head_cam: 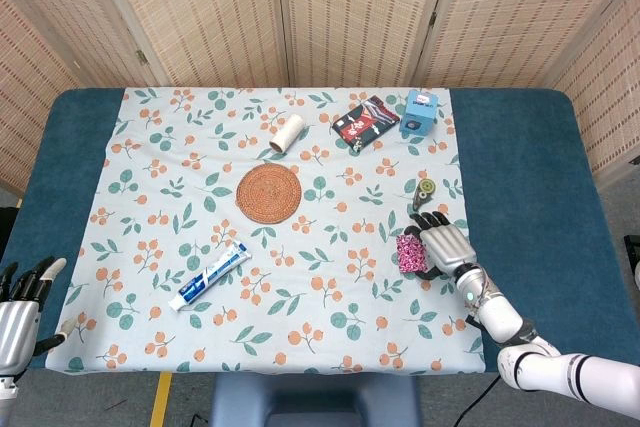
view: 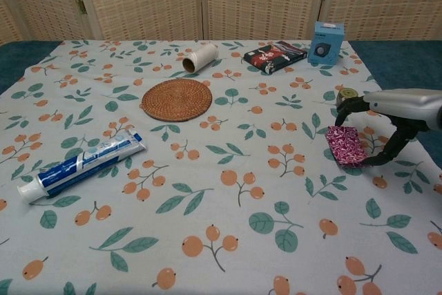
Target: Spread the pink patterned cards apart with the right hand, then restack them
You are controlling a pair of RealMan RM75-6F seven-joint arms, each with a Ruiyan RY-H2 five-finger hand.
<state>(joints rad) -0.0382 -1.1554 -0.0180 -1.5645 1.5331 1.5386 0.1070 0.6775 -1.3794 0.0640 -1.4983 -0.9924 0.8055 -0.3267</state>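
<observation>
While the right hand (view: pixel 387 126) arches over the pink cards (view: pixel 346 146), fingertips at their far edge and thumb at the near one, it seems to grasp the pile, which lies near the right edge of the cloth (view: pixel 228 198). Squeezing unevenly could buckle the cards or skid them off the cloth. A small roll (view: pixel 346 94) sits just beyond the fingers and could be knocked. The left hand (head_cam: pixel 18 309) waits released at the near left.
</observation>
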